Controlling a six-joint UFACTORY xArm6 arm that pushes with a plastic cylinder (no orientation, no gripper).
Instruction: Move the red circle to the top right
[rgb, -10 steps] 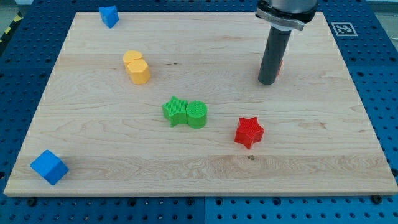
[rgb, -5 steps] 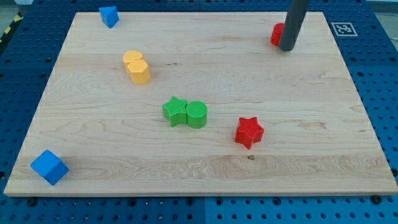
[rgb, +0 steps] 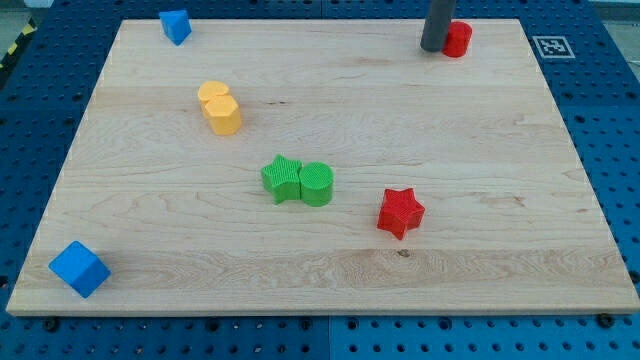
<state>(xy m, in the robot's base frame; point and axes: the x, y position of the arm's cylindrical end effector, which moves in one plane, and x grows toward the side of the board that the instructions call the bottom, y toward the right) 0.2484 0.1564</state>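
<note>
The red circle (rgb: 458, 38) sits near the board's top right corner, close to the top edge. My tip (rgb: 433, 48) stands right against its left side, touching or almost touching it. The dark rod rises out of the view's top. A red star (rgb: 401, 212) lies lower down, right of the board's middle.
A green star (rgb: 282, 178) and a green circle (rgb: 316, 184) touch each other at the board's middle. A yellow block (rgb: 219, 107) lies at upper left. A blue block (rgb: 175, 26) sits at the top left, a blue cube (rgb: 78, 268) at the bottom left. The wooden board (rgb: 560, 180) lies on a blue pegboard.
My tip moved up the board, ending on the red circle's left side. The red circle slid up and right toward the top right corner.
</note>
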